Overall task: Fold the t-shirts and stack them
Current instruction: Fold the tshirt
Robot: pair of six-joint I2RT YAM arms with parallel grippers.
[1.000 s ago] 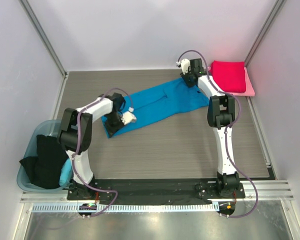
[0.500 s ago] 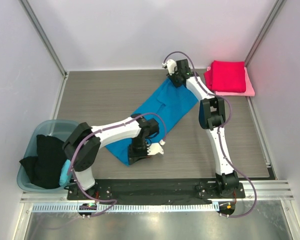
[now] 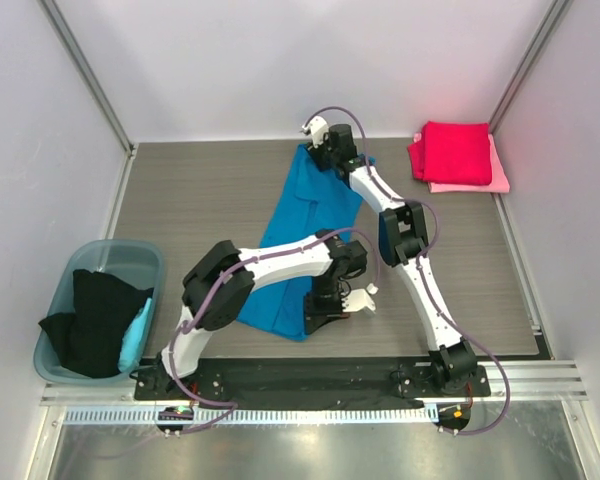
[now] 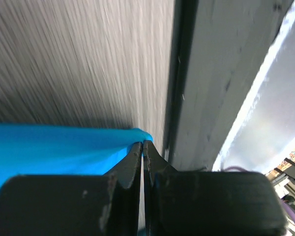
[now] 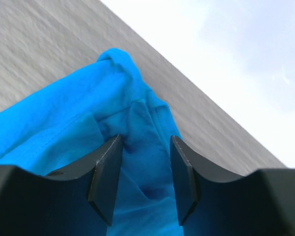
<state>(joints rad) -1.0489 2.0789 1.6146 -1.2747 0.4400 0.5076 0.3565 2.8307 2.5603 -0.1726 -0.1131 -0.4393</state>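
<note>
A bright blue t-shirt lies stretched in a long band from the far middle of the table to its near edge. My left gripper is shut on the near corner of the blue cloth, close to the table's front edge. My right gripper is part open over the far end, with a bunch of blue fabric loose beneath its fingers. A folded crimson t-shirt rests on a pale pink one at the far right. A black t-shirt lies in the tub.
The translucent teal tub stands at the near left, with a light blue cloth beside the black shirt. A dark rail runs along the front edge. Walls enclose the left, back and right sides.
Both grippers swung the blue t-shirt round: my left gripper carried its end from the left towards the near middle, and my right gripper dragged the far end leftwards along the back.
</note>
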